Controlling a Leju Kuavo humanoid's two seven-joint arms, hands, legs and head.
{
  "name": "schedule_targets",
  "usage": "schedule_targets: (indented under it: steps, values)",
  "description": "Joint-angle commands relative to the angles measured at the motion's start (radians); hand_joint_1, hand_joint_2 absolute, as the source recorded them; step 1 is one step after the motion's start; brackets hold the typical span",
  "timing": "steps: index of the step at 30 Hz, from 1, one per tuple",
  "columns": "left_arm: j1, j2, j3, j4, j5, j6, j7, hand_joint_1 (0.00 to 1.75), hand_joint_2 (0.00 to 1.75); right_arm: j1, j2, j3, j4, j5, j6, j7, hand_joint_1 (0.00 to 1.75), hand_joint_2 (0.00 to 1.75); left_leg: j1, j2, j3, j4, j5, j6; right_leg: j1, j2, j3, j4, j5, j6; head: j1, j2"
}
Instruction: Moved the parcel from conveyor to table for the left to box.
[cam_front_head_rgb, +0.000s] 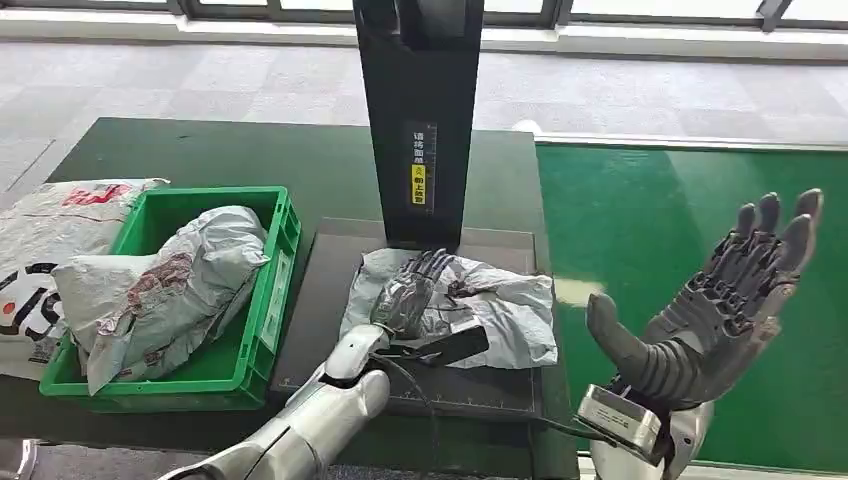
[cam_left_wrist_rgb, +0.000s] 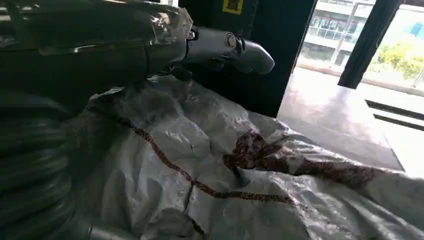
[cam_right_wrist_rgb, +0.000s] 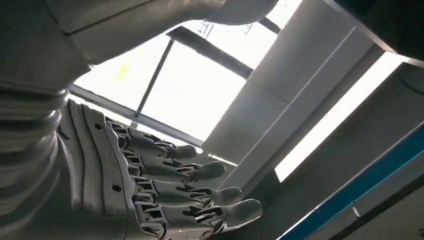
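The parcel (cam_front_head_rgb: 500, 305), a crumpled grey-white plastic mailer with dark red print, lies on the dark mat (cam_front_head_rgb: 310, 330) on the table, in front of the black post (cam_front_head_rgb: 420, 120). My left hand (cam_front_head_rgb: 410, 290) rests on its left part with the fingers stretched out flat. The left wrist view shows the parcel (cam_left_wrist_rgb: 240, 165) close up, with a finger (cam_left_wrist_rgb: 225, 47) held straight above it and apart from it. My right hand (cam_front_head_rgb: 720, 300) is raised over the green conveyor (cam_front_head_rgb: 640, 220), fingers pointing up and close together, holding nothing. The right wrist view shows that hand (cam_right_wrist_rgb: 150, 175) against the ceiling.
A green crate (cam_front_head_rgb: 270, 300) stands left of the mat with a large grey parcel (cam_front_head_rgb: 180, 280) in it. A big white printed bag (cam_front_head_rgb: 30, 260) lies beyond the crate at the table's left edge. The black post rises just behind the parcel.
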Motion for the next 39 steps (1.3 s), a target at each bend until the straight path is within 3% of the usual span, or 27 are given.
schedule_targets:
  steps: [1,3,4,5,11,18,19,32,34,36,37,38,39]
  values:
    - [-0.074,0.035,-0.119,0.163,-0.072,-0.049,0.092,0.0,1.75,-0.028,0.057,-0.03,0.019,-0.005,0.001,-0.002,0.0,1.75,0.0,0.001,0.0,-0.001,0.0,0.001,0.0,0.0,0.0,0.0,0.001,-0.002,0.0,0.0]
    - [-0.073,0.041,-0.139,0.166,-0.107,-0.088,0.138,0.0,1.75,-0.029,0.057,-0.031,0.021,-0.005,0.001,-0.002,0.0,1.75,0.0,0.002,0.0,-0.001,0.0,0.001,0.0,0.0,0.0,0.0,0.001,-0.002,0.0,0.0]
    - [-0.069,0.044,-0.147,0.166,-0.121,-0.102,0.154,0.14,1.75,-0.028,0.057,-0.032,0.022,-0.005,0.001,-0.002,0.0,1.75,0.0,0.001,0.001,-0.001,0.0,0.001,0.0,0.0,0.0,0.0,0.0,-0.001,0.0,0.0]
    - [-0.069,0.044,-0.147,0.166,-0.121,-0.102,0.154,1.52,1.75,-0.028,0.057,-0.032,0.022,-0.005,0.001,-0.002,0.0,1.75,0.0,0.002,0.001,-0.002,0.001,0.001,0.0,0.0,0.001,-0.001,0.001,-0.002,0.0,0.0]
    - [-0.069,0.044,-0.147,0.166,-0.121,-0.102,0.154,1.52,1.75,-0.028,0.057,-0.032,0.022,-0.005,0.001,-0.002,0.0,1.75,0.0,0.003,-0.007,-0.002,0.001,0.001,0.0,0.001,0.001,-0.001,0.002,-0.002,0.0,0.0]
    - [-0.069,0.044,-0.147,0.166,-0.121,-0.102,0.154,1.52,1.75,-0.028,0.057,-0.032,0.022,-0.005,0.001,-0.002,0.0,1.75,0.0,0.002,-0.005,-0.002,0.0,0.001,0.0,0.001,0.002,-0.001,0.0,-0.002,0.0,0.0]
    - [-0.069,0.044,-0.147,0.166,-0.121,-0.102,0.154,1.75,1.75,-0.028,0.057,-0.032,0.022,-0.005,0.001,-0.002,0.0,1.75,0.0,0.002,-0.005,-0.001,0.0,0.001,0.0,0.0,0.002,0.0,0.0,-0.001,0.0,0.0]
    - [-0.043,0.059,-0.168,0.153,-0.209,-0.18,0.243,1.75,1.75,-0.015,0.057,-0.034,0.026,-0.01,0.001,-0.002,0.0,1.75,0.0,0.002,-0.005,-0.002,0.0,0.001,0.0,0.001,0.003,-0.001,0.001,-0.002,0.0,0.0]
    - [-0.038,0.063,-0.173,0.142,-0.23,-0.143,0.277,1.75,1.75,-0.014,0.057,-0.037,0.027,-0.009,0.001,-0.002,0.0,1.75,0.0,0.004,-0.004,-0.004,0.002,0.001,0.0,0.001,0.003,-0.003,0.002,-0.003,0.0,0.0]
    - [-0.028,0.074,-0.149,0.081,-0.266,0.059,0.321,1.75,1.75,-0.001,0.057,-0.045,0.013,-0.007,0.001,-0.002,0.0,1.75,0.0,0.003,-0.004,-0.003,0.0,0.001,0.0,0.001,0.004,-0.001,0.001,-0.002,0.0,0.0]
    - [-0.028,0.074,-0.149,0.081,-0.266,0.059,0.321,1.75,1.75,-0.001,0.057,-0.045,0.013,-0.007,0.001,-0.002,0.0,1.75,0.0,0.004,-0.004,-0.004,0.001,0.001,0.0,0.001,0.003,-0.002,0.002,-0.002,0.0,0.0]
    - [-0.019,0.081,-0.111,0.018,-0.279,0.235,0.322,1.75,1.75,0.012,0.057,-0.051,-0.003,-0.005,0.001,-0.002,0.0,1.75,0.0,0.003,-0.004,-0.003,0.001,0.001,0.0,0.001,0.003,-0.001,0.001,-0.002,0.0,0.0]
    - [-0.001,0.093,-0.085,-0.067,-0.297,0.322,0.314,1.75,1.75,0.017,0.057,-0.056,-0.01,-0.004,0.001,-0.002,0.0,1.75,0.0,0.002,-0.004,-0.002,0.0,0.001,0.0,0.001,0.003,-0.001,0.001,-0.002,0.0,0.0]
